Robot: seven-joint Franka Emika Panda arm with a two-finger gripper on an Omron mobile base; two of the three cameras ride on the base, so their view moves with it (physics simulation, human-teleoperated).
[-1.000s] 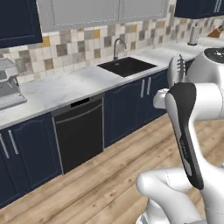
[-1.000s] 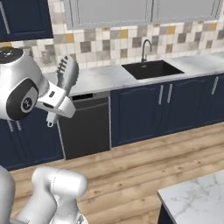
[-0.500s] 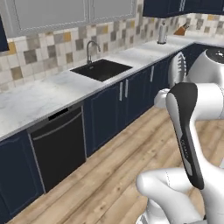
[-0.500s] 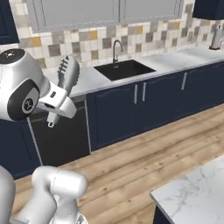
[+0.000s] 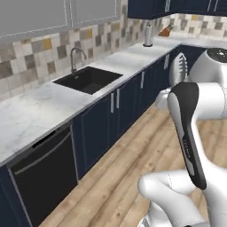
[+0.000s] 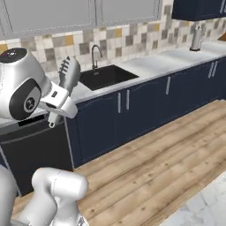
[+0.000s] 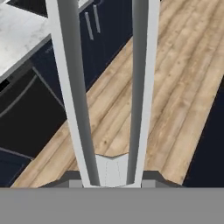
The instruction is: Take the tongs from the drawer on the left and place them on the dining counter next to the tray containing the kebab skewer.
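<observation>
Silvery-grey tongs (image 7: 109, 87), one pair, carried in the gripper (image 6: 57, 115): hinge end seated between the fingers, which are closed narrowly on it. Long axis runs crosswise to the gripper's line, the two thin arms splaying away from the fingers, scalloped tips (image 6: 69, 70) uppermost. Dining counter (image 6: 201, 212): marble corner well apart from the fingers, across wooden floor. Tray not located.

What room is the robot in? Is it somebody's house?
It looks like a home kitchen, computer-drawn. A black sink with a curved tap sits in a marble worktop over navy cupboards, with a tiled wall behind. The robot's pincer holds silvery tongs.
</observation>
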